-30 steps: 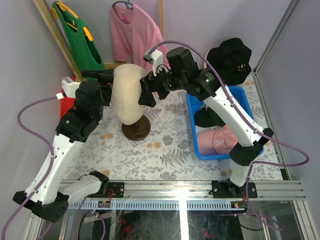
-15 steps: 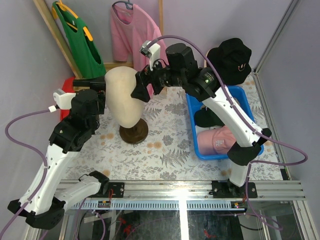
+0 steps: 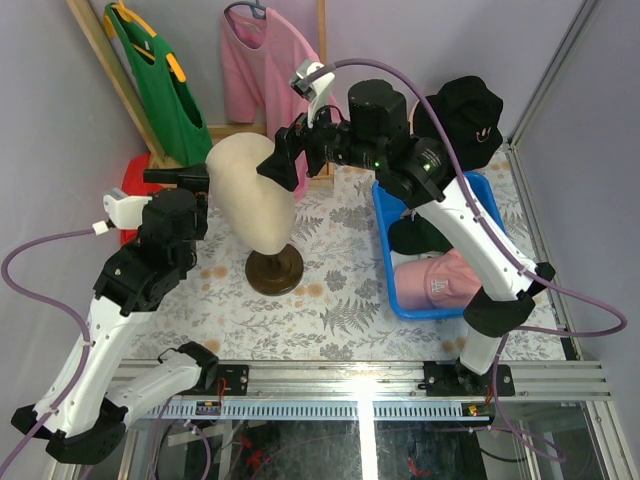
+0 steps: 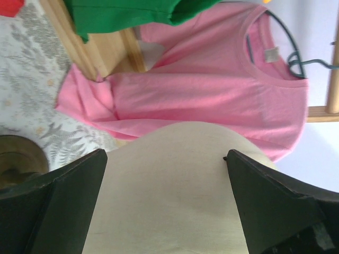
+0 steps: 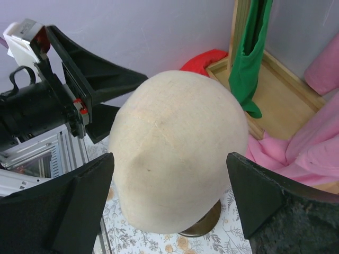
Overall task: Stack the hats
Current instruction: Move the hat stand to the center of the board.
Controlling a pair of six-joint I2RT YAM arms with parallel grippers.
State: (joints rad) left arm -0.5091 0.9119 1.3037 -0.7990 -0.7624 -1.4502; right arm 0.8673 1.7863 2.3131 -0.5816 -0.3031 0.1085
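Left gripper (image 4: 165, 156), right gripper (image 5: 169, 159): jaws wide apart, empty, flanking the bare mannequin head (image 3: 250, 190). Well to their right: pink cap (image 3: 432, 280) and dark green cap (image 3: 410, 235) in blue bin (image 3: 487, 190), black bucket hat (image 3: 460, 115) at its far end. Step, likely: stacking not begun. Next: right arm reaches into the bin.

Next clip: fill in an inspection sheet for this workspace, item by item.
Surface: grey fern-print table cover; nothing spilled seen.
Job's things: black fabric bucket hat at back right; pink baseball cap and dark baseball cap lie in the blue plastic bin; no stack seen.
Clutter: bare cream egg-shaped mannequin head on a round brown stand; red fabric at far left.
Grippers: left gripper and right gripper both open, either side of the head, holding nothing.
Cables: purple cables loop off both arms.
Surroundings: green T-shirt and pink T-shirt hang on a wooden rack; lilac walls.
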